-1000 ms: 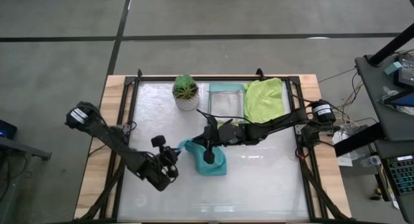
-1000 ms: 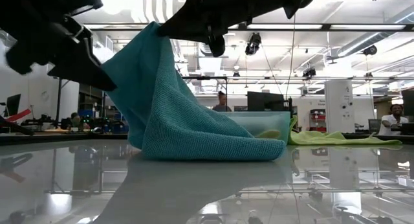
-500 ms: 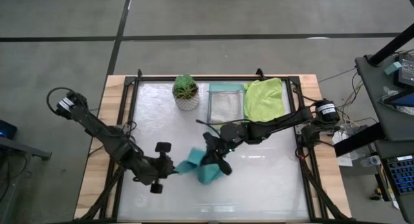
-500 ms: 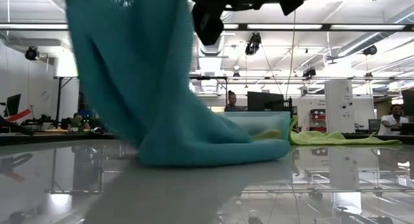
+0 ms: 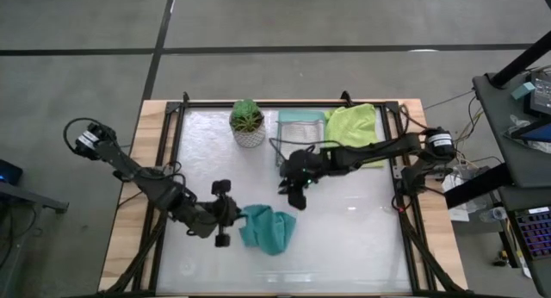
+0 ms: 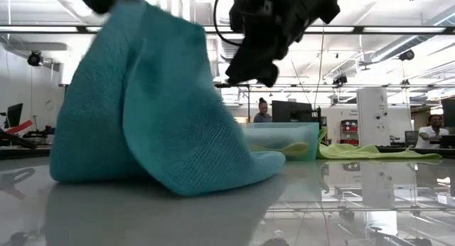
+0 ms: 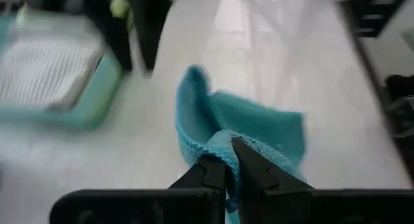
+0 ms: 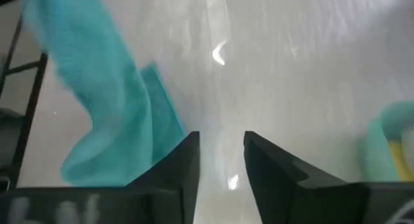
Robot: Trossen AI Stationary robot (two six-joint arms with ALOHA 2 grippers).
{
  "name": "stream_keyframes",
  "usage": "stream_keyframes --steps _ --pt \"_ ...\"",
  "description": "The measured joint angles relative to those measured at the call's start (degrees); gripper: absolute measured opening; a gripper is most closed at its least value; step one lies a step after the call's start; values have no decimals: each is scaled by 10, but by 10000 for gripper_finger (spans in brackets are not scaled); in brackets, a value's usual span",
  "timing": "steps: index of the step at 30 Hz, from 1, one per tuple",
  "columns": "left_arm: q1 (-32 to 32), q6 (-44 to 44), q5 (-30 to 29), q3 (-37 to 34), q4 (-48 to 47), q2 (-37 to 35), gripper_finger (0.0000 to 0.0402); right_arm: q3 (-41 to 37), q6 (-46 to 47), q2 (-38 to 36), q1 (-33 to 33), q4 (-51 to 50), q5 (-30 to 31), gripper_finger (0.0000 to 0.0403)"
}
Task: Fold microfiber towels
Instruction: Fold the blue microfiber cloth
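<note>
One teal microfiber towel lies bunched at about 6 o'clock of the table, an edge pinched in the clenched left gripper at its 9 o'clock side. The right gripper, empty with fingers parted, hangs near the middle of the table. The fold appears not yet begun; next comes the right gripper's grasp of the towel, while the lime green towel waits at 1 o'clock.

Low view: teal towel top cut off by frame edge; tray blurred in left wrist view.

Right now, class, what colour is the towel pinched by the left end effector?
Teal towel; clearest in the left wrist view.
</note>
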Motion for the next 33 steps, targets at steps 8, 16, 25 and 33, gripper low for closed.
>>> stream_keyframes --steps 8,16,25,33 --pt "49 -92 1 -56 -4 -3 0 0 6 -27 2 -41 -1 136" --pt "64 -69 16 -63 -4 -3 0 -4 51 9 94 84 65 127" --pt "64 -62 18 -63 -4 -2 0 28 82 126 150 209 181 112" --pt "64 -61 18 -63 -4 -3 0 90 96 209 150 206 182 118"
